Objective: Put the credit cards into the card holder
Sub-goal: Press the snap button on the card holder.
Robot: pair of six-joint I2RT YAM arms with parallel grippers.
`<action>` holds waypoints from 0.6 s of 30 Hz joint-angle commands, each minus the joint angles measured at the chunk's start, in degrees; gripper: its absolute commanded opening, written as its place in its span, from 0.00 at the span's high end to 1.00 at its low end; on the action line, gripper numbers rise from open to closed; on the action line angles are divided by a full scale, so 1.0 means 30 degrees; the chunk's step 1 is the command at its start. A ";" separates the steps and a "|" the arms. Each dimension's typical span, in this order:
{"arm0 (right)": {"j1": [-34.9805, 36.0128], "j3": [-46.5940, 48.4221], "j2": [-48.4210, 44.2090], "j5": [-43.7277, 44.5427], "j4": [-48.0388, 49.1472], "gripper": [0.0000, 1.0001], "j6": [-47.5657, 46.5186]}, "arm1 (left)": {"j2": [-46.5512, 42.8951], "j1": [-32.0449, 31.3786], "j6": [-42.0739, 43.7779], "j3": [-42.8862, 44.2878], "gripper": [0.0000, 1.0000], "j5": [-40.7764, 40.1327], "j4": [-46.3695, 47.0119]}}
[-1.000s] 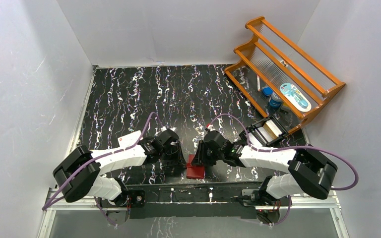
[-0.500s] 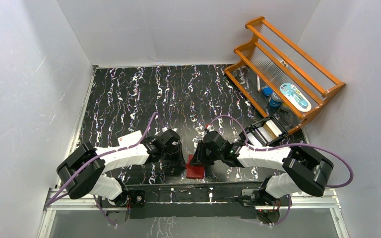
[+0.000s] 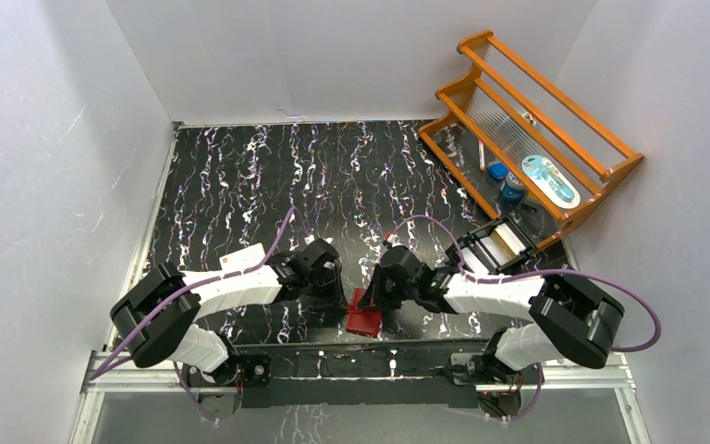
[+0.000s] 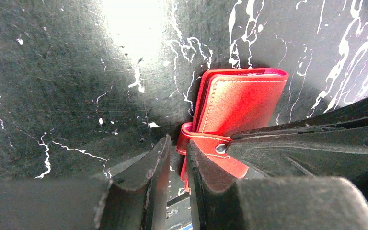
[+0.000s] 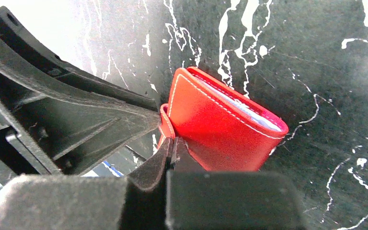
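The red card holder (image 3: 363, 320) lies folded shut at the table's near edge, between both grippers. Its strap with a metal snap (image 4: 219, 149) sticks out towards them. Pale bluish edges (image 5: 255, 113) show inside the fold; I cannot tell whether they are credit cards or pockets. No loose credit cards are in view. My right gripper (image 3: 372, 297) (image 5: 172, 142) is shut, its tips pinching the strap beside the holder (image 5: 215, 134). My left gripper (image 3: 336, 298) (image 4: 178, 141) stands slightly open. The strap's loop sits at its tips, against one finger and not clamped.
A black open box (image 3: 496, 248) with white and yellowish contents stands behind the right arm. An orange wooden rack (image 3: 536, 120) with small items stands at the back right. The metal rail (image 3: 361, 356) runs just below the holder. White walls enclose the table.
My right gripper has closed from partly open to shut at the strap. Both arms have shifted only slightly, and the holder stays in place.
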 commanded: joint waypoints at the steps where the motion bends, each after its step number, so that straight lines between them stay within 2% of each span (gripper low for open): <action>1: -0.0012 0.0361 -0.0750 0.0511 -0.0937 1.00 -0.0543 | -0.0559 0.0109 0.0174 0.0834 0.82 -0.0448 -0.0805; 6: -0.0012 0.0628 -0.1161 0.0956 -0.2321 1.00 -0.0818 | -0.1223 0.0114 0.0161 0.1111 0.78 -0.0777 -0.1266; 11: -0.0020 0.0096 -0.1213 0.0867 -0.2051 1.00 -0.1052 | -0.1117 0.0118 0.1295 0.2132 0.74 -0.1314 -0.1461; 18: -0.0020 -0.0017 -0.1430 0.0917 -0.2031 1.00 -0.1057 | 0.1143 0.0118 0.2294 0.2824 0.76 0.1458 0.0978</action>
